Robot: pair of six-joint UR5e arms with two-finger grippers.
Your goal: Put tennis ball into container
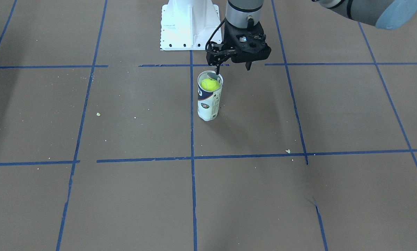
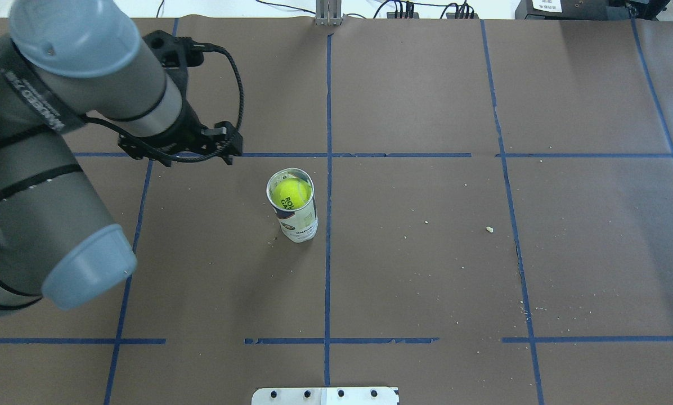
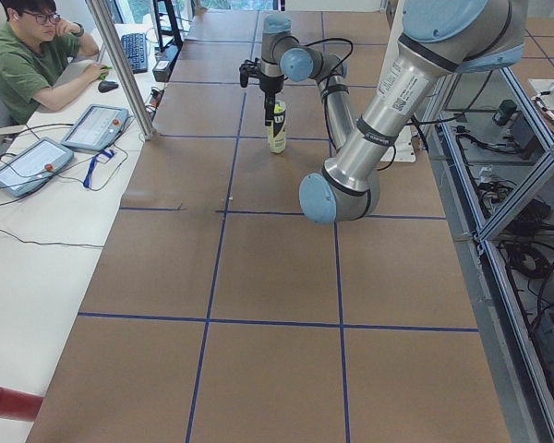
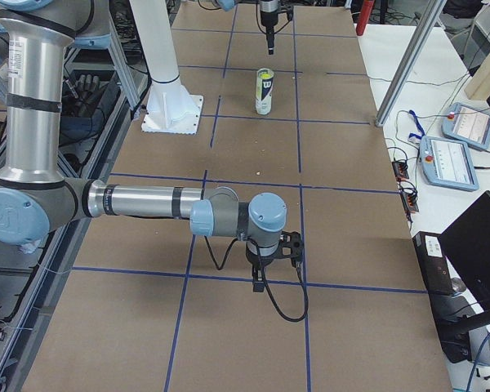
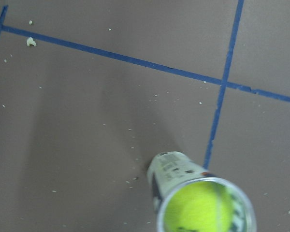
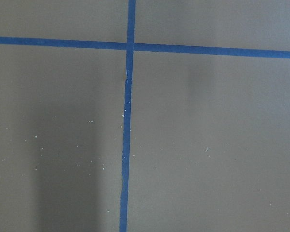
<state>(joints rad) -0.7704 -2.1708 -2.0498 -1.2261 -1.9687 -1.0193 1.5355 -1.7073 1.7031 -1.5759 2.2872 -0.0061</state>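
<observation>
The tennis ball (image 1: 210, 84) sits inside the open top of the container (image 1: 209, 104), a clear can with a white label that stands upright near the table's middle. From overhead the ball (image 2: 291, 192) fills the mouth of the can (image 2: 298, 222). My left gripper (image 1: 233, 67) hangs open just above and to one side of the can's rim, with nothing between its fingers; it is also visible as the left gripper (image 2: 196, 160) beside the can. The left wrist view looks down on the ball (image 5: 198, 209) in the can (image 5: 174, 170). My right gripper (image 4: 260, 282) hovers low over the table far from the can; it is open.
The white metal base (image 1: 189, 24) stands behind the can on the robot's side. Blue tape lines and small crumbs (image 2: 489, 229) mark the brown table. An operator (image 3: 28, 55) sits at the side desk with tablets.
</observation>
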